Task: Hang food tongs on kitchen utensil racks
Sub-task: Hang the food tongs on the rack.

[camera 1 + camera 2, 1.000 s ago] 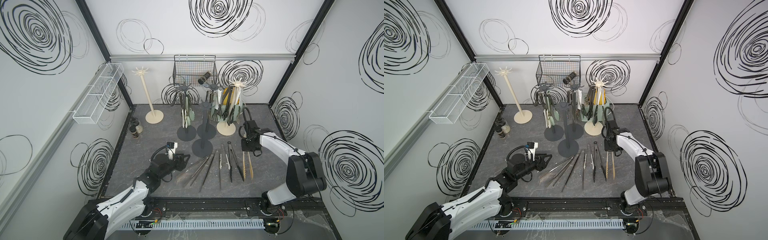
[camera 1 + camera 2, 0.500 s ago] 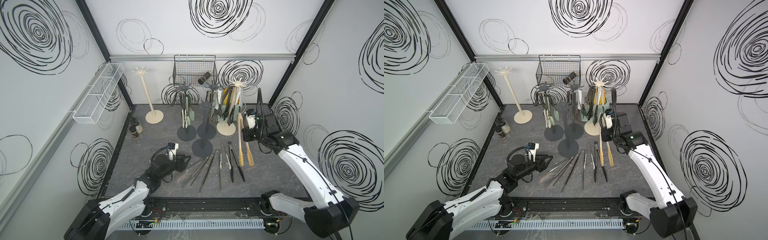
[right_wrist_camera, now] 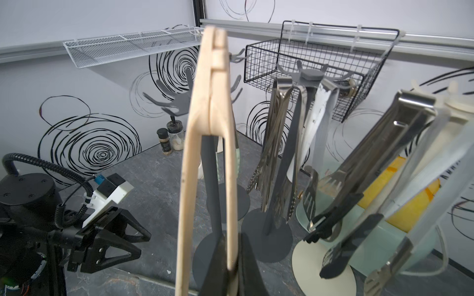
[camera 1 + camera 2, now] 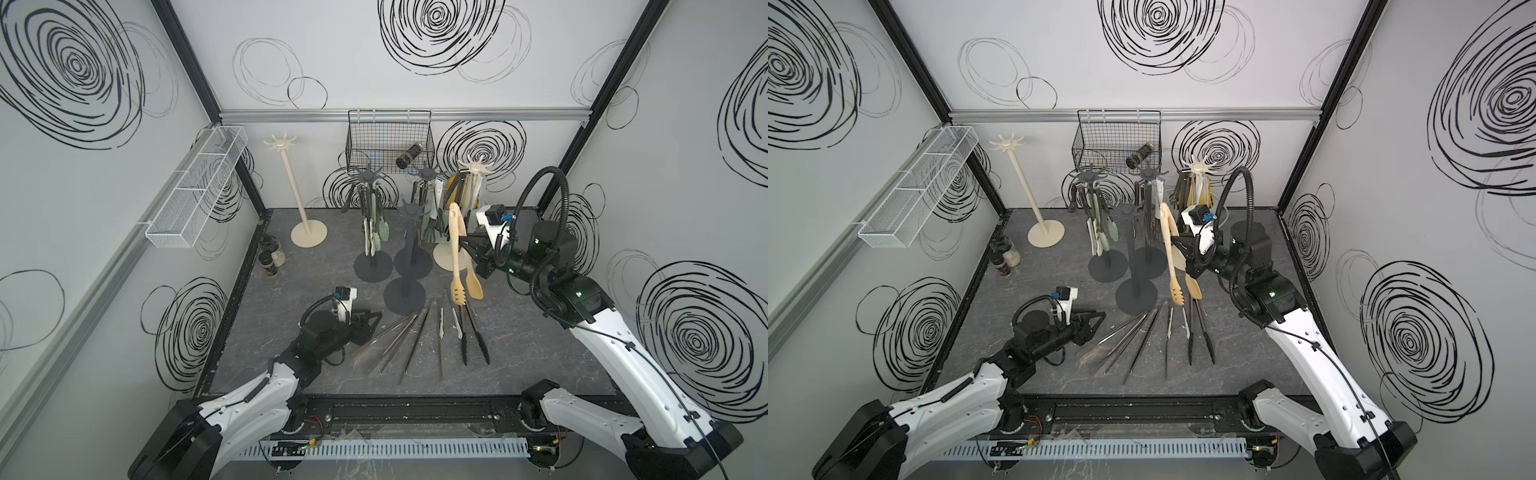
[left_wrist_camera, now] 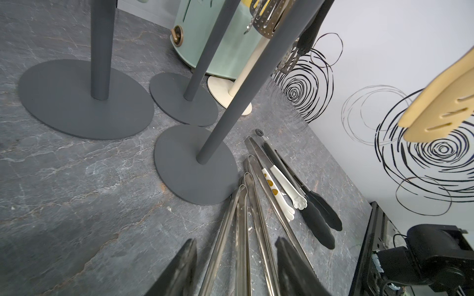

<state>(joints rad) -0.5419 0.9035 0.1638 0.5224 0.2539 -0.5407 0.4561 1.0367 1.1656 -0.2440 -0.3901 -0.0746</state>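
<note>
- right gripper (image 4: 468,248) is clamped on the wooden tongs (image 4: 455,245). the right wrist view shows it pinching just one arm, about midway along.
- wooden tongs hang upright in the air, hinge end up and tips down, clear of the table (image 4: 540,365).
- their hinge end is near the star crown of the front dark grey rack (image 4: 407,257) but not on a hook. that crown is bare.
- left gripper (image 4: 371,328) sits low over the table with jaws parted, holding nothing. in the left wrist view its fingers (image 5: 179,269) straddle the near ends of the steel tongs (image 5: 239,225).
- steel tongs lie fanned on the table by the front rack's base. white tongs (image 5: 283,184) and black tongs (image 5: 315,212) lie beside them.
- behind, two more dark grey racks (image 4: 368,216) carry hanging tongs, pale green and steel among them.
- cream rack (image 4: 473,168) at the back right is crowded with tongs.
- other cream rack (image 4: 293,187) at the back left is bare.
</note>
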